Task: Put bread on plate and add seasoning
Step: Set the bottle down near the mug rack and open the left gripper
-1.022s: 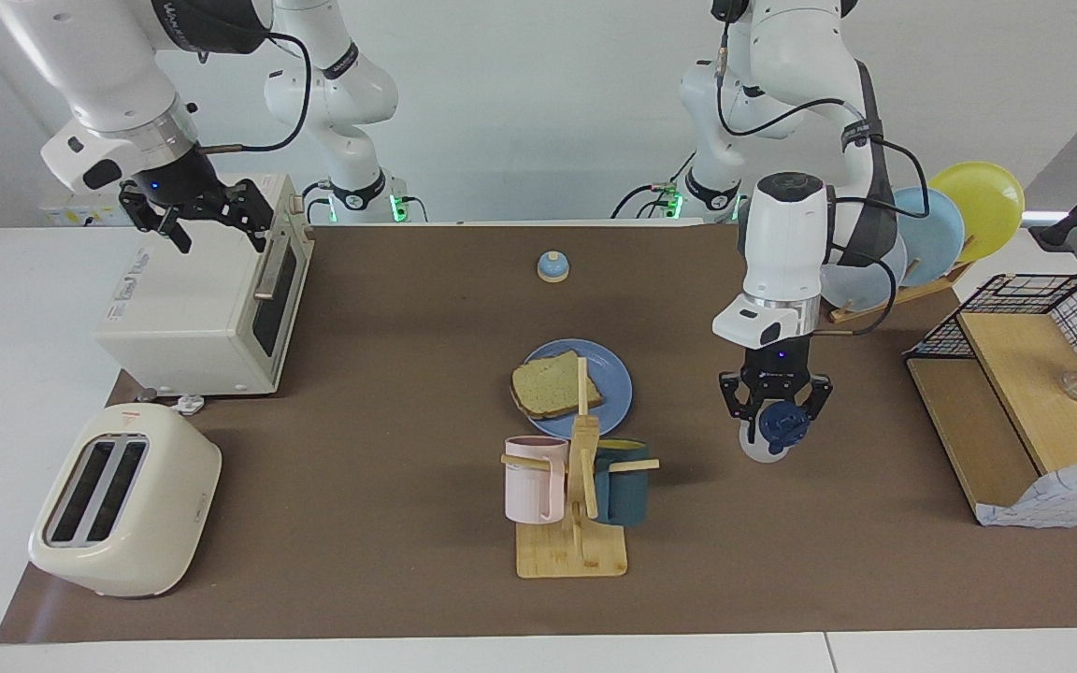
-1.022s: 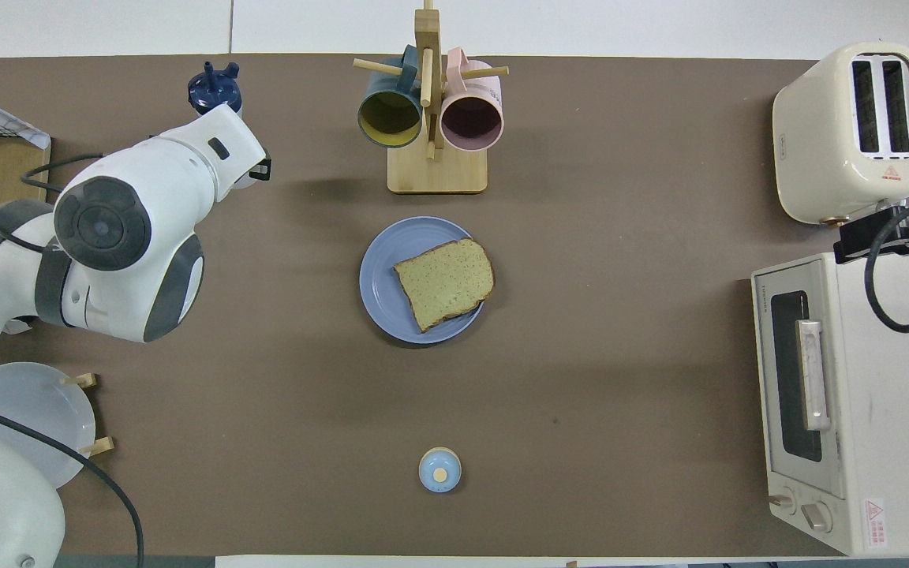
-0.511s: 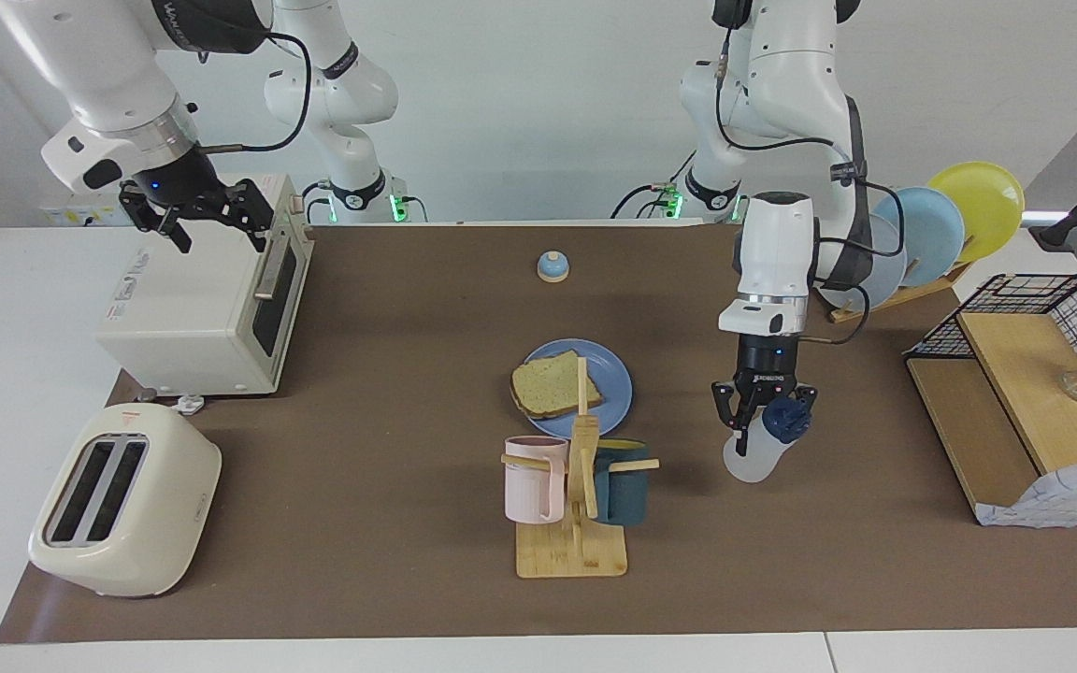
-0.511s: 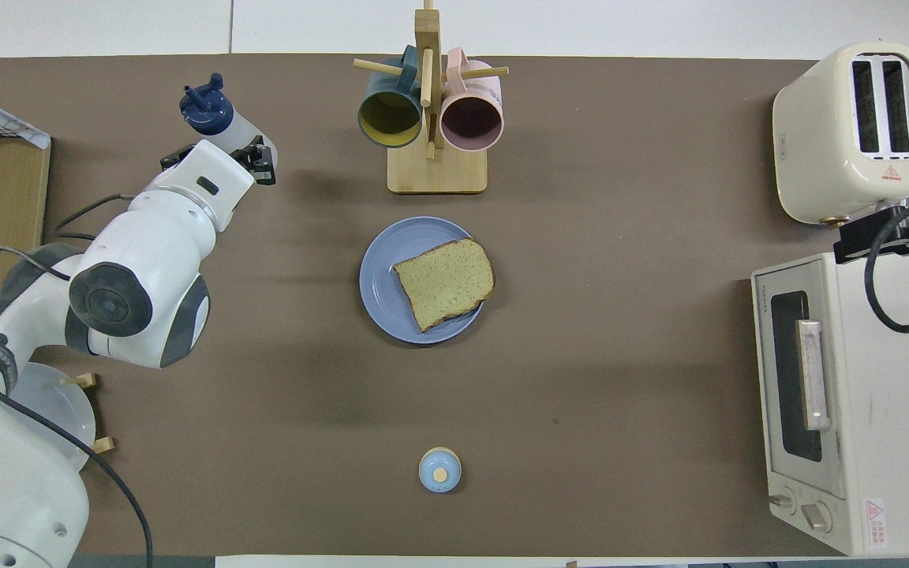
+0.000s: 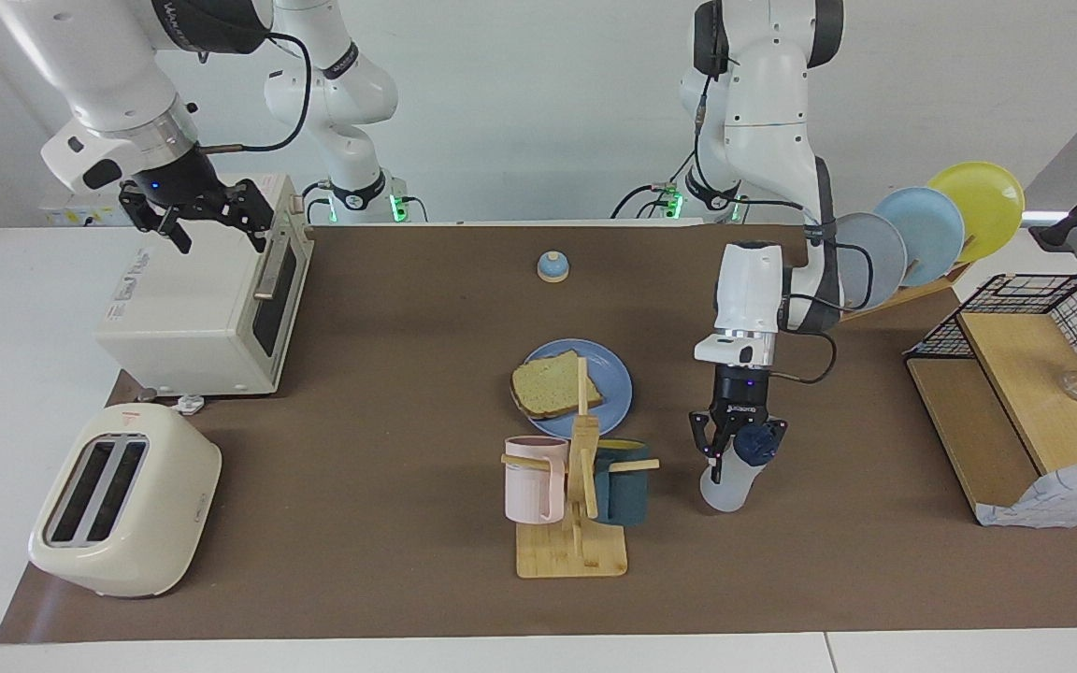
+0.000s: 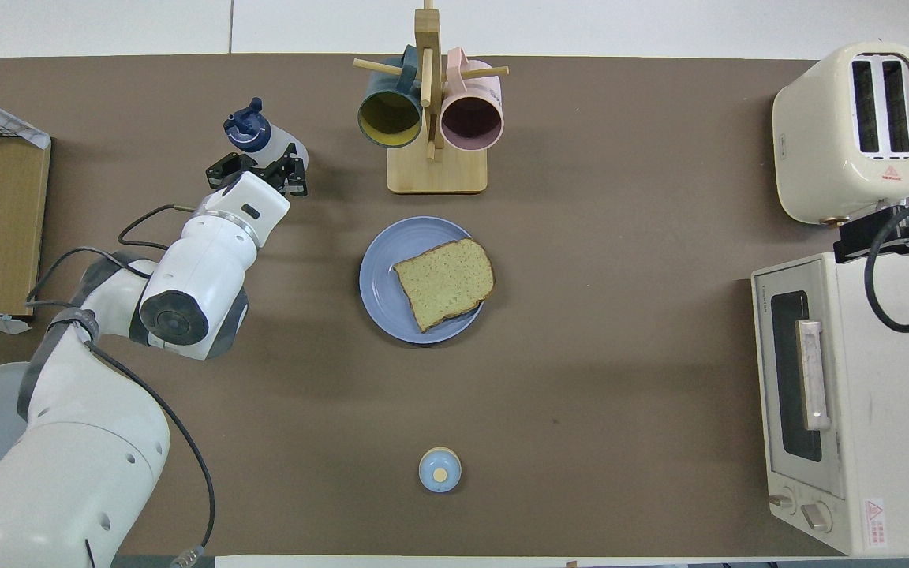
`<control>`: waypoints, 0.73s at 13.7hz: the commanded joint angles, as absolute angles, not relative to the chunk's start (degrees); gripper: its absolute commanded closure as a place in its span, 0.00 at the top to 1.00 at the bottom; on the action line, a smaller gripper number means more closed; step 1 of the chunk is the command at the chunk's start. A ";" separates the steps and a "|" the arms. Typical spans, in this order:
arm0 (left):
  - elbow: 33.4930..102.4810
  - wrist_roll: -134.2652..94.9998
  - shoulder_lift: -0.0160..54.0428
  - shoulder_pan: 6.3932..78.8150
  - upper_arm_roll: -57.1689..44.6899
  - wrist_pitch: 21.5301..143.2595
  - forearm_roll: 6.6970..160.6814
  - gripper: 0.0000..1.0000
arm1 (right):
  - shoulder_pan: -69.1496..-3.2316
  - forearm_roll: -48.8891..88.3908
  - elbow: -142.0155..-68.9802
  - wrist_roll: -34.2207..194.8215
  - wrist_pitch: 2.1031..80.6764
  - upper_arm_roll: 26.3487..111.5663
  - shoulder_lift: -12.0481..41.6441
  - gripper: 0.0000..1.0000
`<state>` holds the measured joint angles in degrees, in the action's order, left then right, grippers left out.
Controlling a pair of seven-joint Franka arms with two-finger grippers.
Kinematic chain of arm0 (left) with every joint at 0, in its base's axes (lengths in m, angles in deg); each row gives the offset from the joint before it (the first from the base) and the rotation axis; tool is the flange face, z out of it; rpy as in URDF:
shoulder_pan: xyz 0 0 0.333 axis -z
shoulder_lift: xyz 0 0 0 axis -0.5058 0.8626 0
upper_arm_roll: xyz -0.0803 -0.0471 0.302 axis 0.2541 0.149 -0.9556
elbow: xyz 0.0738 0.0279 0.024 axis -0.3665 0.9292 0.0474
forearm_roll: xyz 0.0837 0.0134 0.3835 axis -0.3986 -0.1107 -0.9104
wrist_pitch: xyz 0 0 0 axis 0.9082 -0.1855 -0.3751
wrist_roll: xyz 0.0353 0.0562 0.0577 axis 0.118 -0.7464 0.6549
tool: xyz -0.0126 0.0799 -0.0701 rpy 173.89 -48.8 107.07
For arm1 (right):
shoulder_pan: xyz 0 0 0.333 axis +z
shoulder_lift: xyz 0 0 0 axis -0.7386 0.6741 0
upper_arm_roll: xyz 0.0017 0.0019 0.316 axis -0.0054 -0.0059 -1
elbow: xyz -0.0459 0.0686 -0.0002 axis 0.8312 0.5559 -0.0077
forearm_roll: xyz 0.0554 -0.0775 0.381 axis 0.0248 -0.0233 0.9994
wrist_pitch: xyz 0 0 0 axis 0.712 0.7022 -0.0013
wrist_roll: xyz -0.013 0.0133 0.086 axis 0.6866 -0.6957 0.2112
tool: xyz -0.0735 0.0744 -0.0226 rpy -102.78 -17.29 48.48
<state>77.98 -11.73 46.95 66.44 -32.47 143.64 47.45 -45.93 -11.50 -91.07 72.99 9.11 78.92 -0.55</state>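
- Facing view, right arm's end: right gripper [image 5: 211, 220] waiting above the toaster oven [image 5: 202, 299], fingers spread, nothing between them. No change over the last second.
- Nearest the robots: small blue-domed bell [image 5: 552, 267], untouched.
- Mid-table: periwinkle plate [image 5: 615, 374] with the bread slice [image 5: 552, 385] lying flat on it, one corner overhanging the rim in the overhead view. Bread step judged complete.
- Toward the left arm's end: left gripper [image 5: 737, 453] pinching the squeeze bottle [image 5: 724, 486] by its body, fingers closed tight on it.
- Change noted: bottle tipped a second ago, now nearly upright. Carried since then toward the mug tree [image 5: 576, 505], and now over bare mat beside it.
- Meaning for the task: seasoning being set down on the mat, not above the bread. Remaining travel short, then letting go.
- Farthest from the robots: cream toaster [image 5: 122, 500], idle.
- Hidden or unclear: part of the plate and bread masked by the mug tree's post in the facing view. Bottle's base possibly clear of the mat, cannot tell. Cap open or closed not readable. Right gripper cut off at the overhead view's edge.
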 commanded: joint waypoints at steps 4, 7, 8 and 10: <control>75.60 -12.40 50.08 65.72 -32.56 144.84 47.83 0.00 | -46.21 -11.81 -91.75 74.32 10.19 78.53 -1.07 1.00; 75.60 -12.49 50.53 65.63 -32.91 144.84 47.57 0.00 | -46.21 -11.72 -91.75 74.32 10.19 78.53 -1.07 1.00; 75.60 -12.66 50.53 65.63 -32.91 144.84 47.48 0.00 | -46.21 -11.72 -91.75 74.32 10.28 78.44 -1.07 1.00; 75.68 -12.66 50.53 65.54 -32.91 144.84 47.48 0.00 | -46.12 -11.72 -91.75 74.32 10.28 78.44 -1.07 1.00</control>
